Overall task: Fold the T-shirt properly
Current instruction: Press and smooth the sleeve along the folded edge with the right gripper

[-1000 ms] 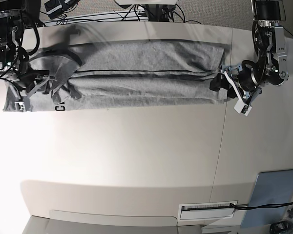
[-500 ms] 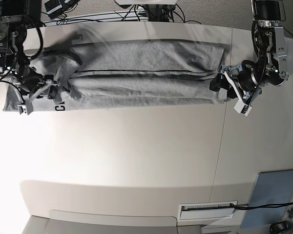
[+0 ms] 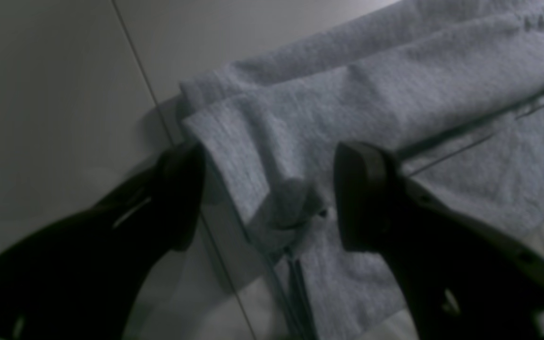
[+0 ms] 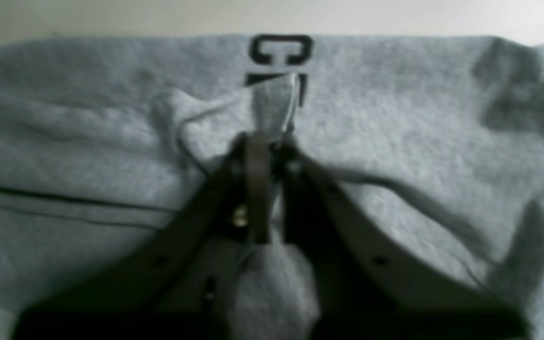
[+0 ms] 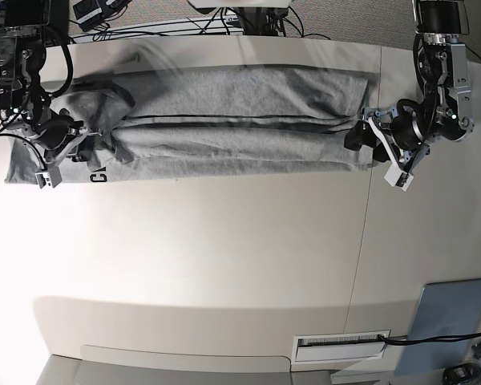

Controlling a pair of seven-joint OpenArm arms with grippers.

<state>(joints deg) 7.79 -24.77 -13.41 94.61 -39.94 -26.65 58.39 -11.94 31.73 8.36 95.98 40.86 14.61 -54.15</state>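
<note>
Jaws of our right gripper (image 4: 265,141) pinch a fold of the T-shirt (image 5: 240,120) beside its black lettering (image 4: 279,49); our left gripper (image 3: 267,193) stands wide, straddling the right-hand hem. T-shirt lies stretched across the table's (image 5: 224,249) far side.

A robotics lab – pale worktable (image 5: 224,241), tangled cables (image 5: 176,28) behind it.

- Base view: bright glare washes out the table (image 5: 16,265) at the left; the edges bow with wide-angle distortion.
- Both wrist views are dim and soft.
- The near gripper fingers (image 3: 366,189) blur into dark shapes.
- The T-shirt (image 4: 395,141) shows soft fold shadows.
</note>
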